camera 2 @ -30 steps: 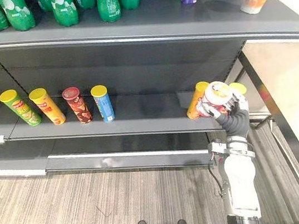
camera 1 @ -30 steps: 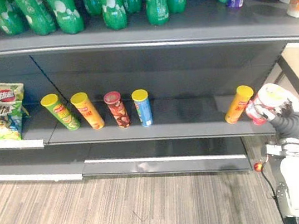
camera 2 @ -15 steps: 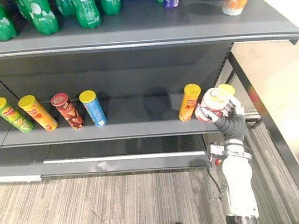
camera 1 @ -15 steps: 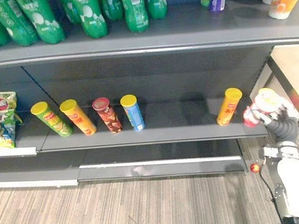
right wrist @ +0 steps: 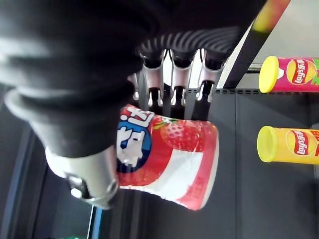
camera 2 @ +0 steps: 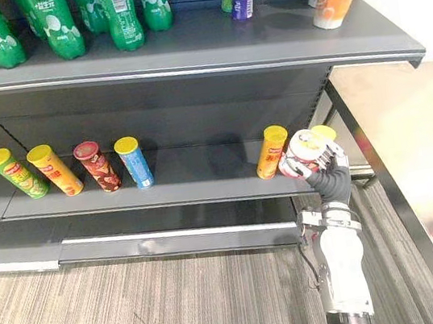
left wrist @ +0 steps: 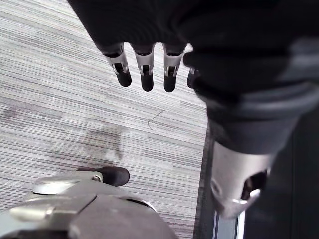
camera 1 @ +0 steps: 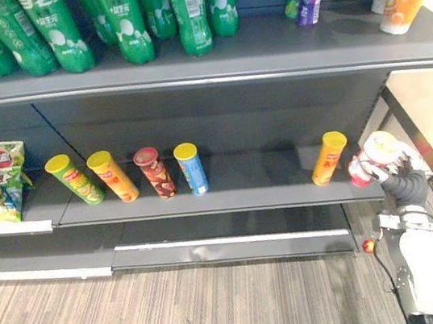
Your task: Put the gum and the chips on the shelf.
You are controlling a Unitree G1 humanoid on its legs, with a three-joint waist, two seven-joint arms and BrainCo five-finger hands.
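Right hand fingers round red tub, orange can beside, left hand fingers slack

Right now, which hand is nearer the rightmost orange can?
Right. The right hand, gripping a red cup, is just beside the orange can; the left hand hangs over the floor.

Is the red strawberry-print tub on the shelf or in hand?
In hand: right hand fingers curl round the red strawberry-print tub; shelf contact cannot be told.

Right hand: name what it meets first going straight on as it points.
Probably the shelf board, right of the orange chips can; depth is unclear. The right hand carries a strawberry tub.
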